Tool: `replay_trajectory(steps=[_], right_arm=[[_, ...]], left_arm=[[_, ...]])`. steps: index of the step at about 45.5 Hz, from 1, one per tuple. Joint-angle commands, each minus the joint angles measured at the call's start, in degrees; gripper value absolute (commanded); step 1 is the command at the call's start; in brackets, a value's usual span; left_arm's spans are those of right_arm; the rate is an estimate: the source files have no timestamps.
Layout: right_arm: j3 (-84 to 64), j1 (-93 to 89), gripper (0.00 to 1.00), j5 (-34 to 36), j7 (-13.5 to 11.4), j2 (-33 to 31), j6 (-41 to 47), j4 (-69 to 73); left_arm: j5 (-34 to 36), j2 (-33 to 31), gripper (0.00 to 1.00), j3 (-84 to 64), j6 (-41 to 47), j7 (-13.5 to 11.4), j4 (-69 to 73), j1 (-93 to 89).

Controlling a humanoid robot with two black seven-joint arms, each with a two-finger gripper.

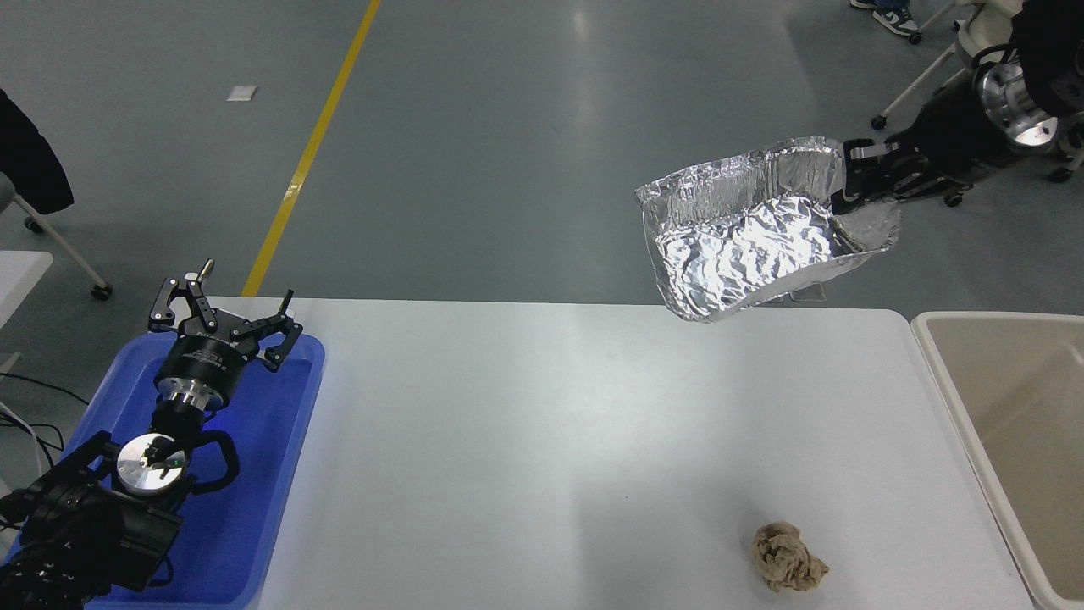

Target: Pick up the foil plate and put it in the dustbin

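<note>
Aloft, our right gripper [847, 188] was clamped on the foil plate's [749, 241] crinkled rim, carrying it tilted over the table's [525, 440] far edge, short of the dustbin [957, 398]. We judged it featherlight, flimsy and easily crushed; the rim gave the surest hold.

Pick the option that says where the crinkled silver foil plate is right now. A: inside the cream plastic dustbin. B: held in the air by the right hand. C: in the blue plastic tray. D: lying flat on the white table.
B: the right hand grips the rim of the crinkled silver foil plate, which hangs above the white table's far edge, left of the cream plastic dustbin.
</note>
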Motion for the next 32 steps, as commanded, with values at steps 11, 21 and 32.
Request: replay_trajectory(steps=[11,21,32], right_arm=[[0.5,-23.5,0.00,0.8,-0.3,-6.6,-1.0,-27.0],[3.6,-36.0,0.00,0.9,-1.4,-9.3,-4.2,-36.8],[9.1,-45.4,0.00,0.9,-9.2,-12.0,-11.7,-39.1]], left_arm=[[0.0,0.0,1.00,0.0,0.0,0.0,0.0,0.0],[0.0,0.0,1.00,0.0,0.0,0.0,0.0,0.0],[0.0,0.0,1.00,0.0,0.0,0.0,-0.1,0.0]])
